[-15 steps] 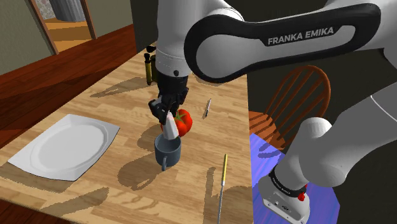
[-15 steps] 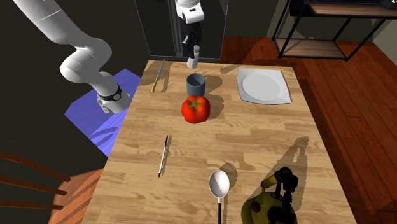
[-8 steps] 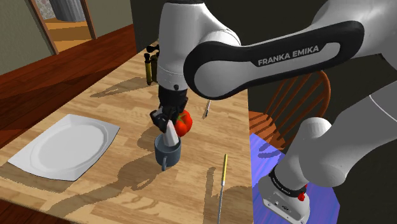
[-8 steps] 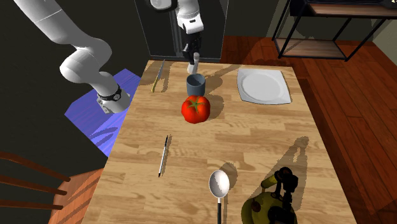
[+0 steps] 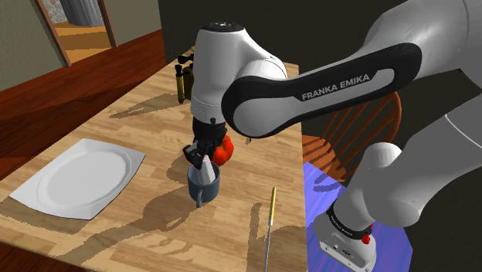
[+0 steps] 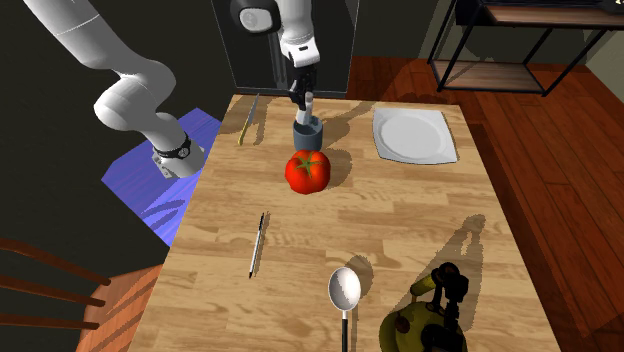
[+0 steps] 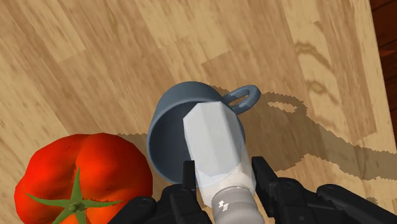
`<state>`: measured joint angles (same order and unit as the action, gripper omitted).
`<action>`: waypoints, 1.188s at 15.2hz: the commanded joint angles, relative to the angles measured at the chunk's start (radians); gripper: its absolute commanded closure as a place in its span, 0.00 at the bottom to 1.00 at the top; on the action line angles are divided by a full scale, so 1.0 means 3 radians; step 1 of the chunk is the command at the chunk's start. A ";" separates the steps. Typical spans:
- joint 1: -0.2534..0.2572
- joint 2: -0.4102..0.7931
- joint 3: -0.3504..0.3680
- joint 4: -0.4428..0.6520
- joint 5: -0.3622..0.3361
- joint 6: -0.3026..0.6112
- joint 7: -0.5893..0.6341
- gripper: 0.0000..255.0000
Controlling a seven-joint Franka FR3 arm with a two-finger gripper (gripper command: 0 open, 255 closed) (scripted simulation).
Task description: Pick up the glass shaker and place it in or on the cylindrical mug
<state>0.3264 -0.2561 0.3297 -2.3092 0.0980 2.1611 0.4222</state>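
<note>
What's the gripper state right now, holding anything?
Gripper: closed on the white shaker, whose far end is at the mouth of the blue-grey mug.

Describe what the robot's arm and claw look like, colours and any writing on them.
The arm is made of smooth, rounded white shells joined by glossy black sections. One black section carries the white lettering FRANKA EMIKA. Near its foot sit a dark ring and a small red knob. The claw is all black, with two blocky fingers.
</note>
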 commanded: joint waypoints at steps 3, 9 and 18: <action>0.0001 0.0007 0.0002 -0.0006 -0.0001 0.0008 0.0002 1.00; 0.0000 0.0008 0.0001 -0.0007 -0.0002 0.0010 0.0001 0.00; 0.0003 -0.0165 -0.0045 0.0265 0.0026 -0.0430 -0.0027 0.00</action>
<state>0.3272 -0.3070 0.3158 -2.2334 0.1063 2.0349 0.4132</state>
